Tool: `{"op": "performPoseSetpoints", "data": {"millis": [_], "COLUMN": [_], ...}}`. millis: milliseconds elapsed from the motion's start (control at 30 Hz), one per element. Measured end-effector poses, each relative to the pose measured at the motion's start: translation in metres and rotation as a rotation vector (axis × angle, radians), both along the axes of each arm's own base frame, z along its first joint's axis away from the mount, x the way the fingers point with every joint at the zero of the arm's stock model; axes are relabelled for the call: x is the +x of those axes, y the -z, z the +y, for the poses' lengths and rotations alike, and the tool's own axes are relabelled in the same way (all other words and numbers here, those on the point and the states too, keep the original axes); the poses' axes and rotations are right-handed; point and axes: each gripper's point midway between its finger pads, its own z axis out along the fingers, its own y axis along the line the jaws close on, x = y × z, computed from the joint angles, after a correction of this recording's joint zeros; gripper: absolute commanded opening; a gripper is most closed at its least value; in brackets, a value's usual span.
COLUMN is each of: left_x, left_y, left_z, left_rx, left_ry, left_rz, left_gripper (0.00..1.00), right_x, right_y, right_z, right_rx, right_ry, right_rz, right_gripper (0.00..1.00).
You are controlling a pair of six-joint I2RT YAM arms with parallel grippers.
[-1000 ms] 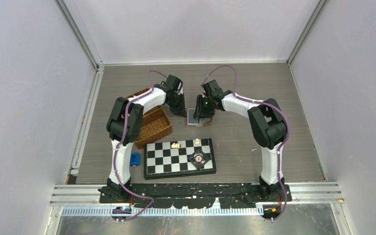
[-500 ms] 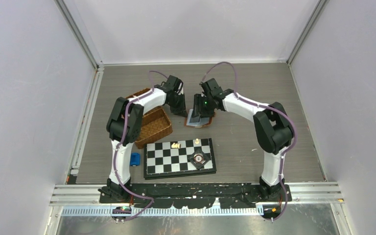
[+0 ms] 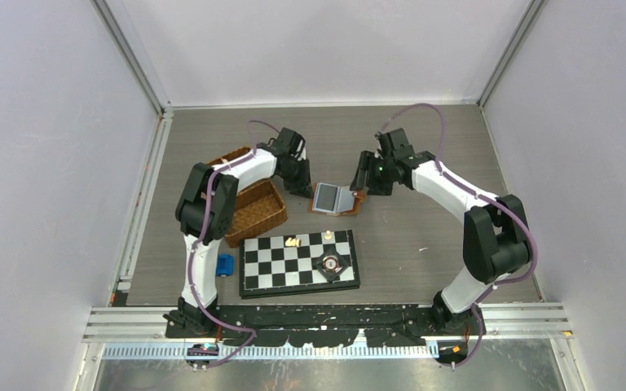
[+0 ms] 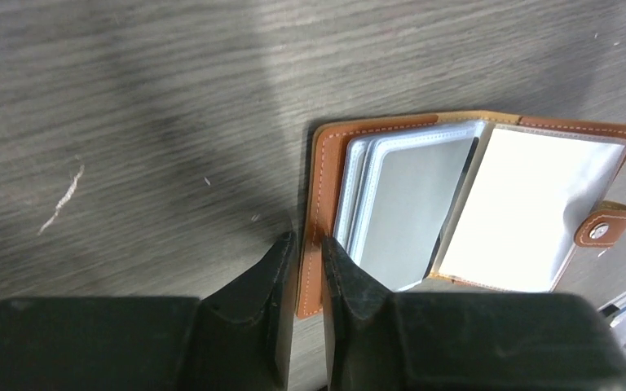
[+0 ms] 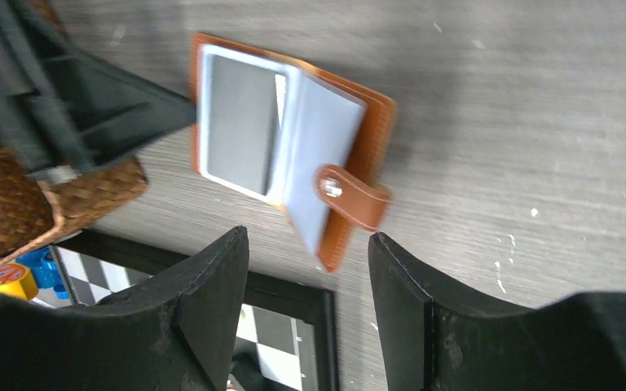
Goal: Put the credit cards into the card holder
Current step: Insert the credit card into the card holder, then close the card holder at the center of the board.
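Right jaws have backed off the card holder (image 3: 334, 199), standing open (left jaws are slightly open at its cover's edge).

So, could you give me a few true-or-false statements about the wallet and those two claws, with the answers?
1. The wallet lies open on the table. True.
2. The right gripper is holding a card. False: its jaws stand wide open with nothing between them, off to the side of the wallet.
3. The left gripper is at the wallet's leather edge. True.
4. The wallet sits inside the basket. False: it is on the table, to the side of the basket.
5. The chessboard lies closer to the arms' bases than the wallet does. True.
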Motion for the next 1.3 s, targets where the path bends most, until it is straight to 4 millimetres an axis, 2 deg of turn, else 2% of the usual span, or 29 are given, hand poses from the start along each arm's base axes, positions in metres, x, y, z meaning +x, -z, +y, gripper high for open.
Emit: {"op": "performPoseSetpoints", "data": {"millis": [133,267,533,767,867,933,1000,1133,1300], "left_x": [-0.006,-0.009,-0.014,-0.028,-0.031,-0.031,-0.030,-0.032,-0.031], "left_y": [0.000,0.000,0.000,-0.004,-0.006,-0.006,-0.006,-0.009,-0.031], "left_z": [0.002,0.001,-0.005,-0.034,-0.043,-0.044,-0.040,-0.018,0.008], "left_rx": [-0.002,-0.009,-0.036,-0.084,-0.099,-0.098,-0.096,-0.065,-0.030], "left_ry": [0.002,0.007,0.001,0.039,0.052,0.056,0.050,0.016,-0.020], "left_rz": [0.009,0.018,0.030,0.034,0.025,0.022,0.017,0.007,-0.049], "left_gripper": [0.21,0.21,0.20,0.19,0.21,0.24,0.26,0.28,0.30], "right_x": [-0.022,-0.040,-0.025,-0.025,-0.025,-0.026,-0.027,-0.029,-0.026], "right_y": [0.034,0.053,0.040,0.027,0.019,0.021,0.028,0.044,0.049], "right_z": [-0.017,-0.011,0.011,0.032,0.043,0.048,0.051,0.055,0.063], "right_rx": [0.043,0.113,0.232,0.285,0.298,0.298,0.292,0.282,0.313], "right_ry": [0.054,0.065,0.041,-0.033,-0.071,-0.088,-0.094,-0.095,-0.100], "right_rz": [0.106,0.172,0.113,0.101,0.084,0.084,0.098,0.135,0.143], "right_gripper": [0.62,0.63,0.63,0.62,0.62,0.62,0.62,0.63,0.63]}}
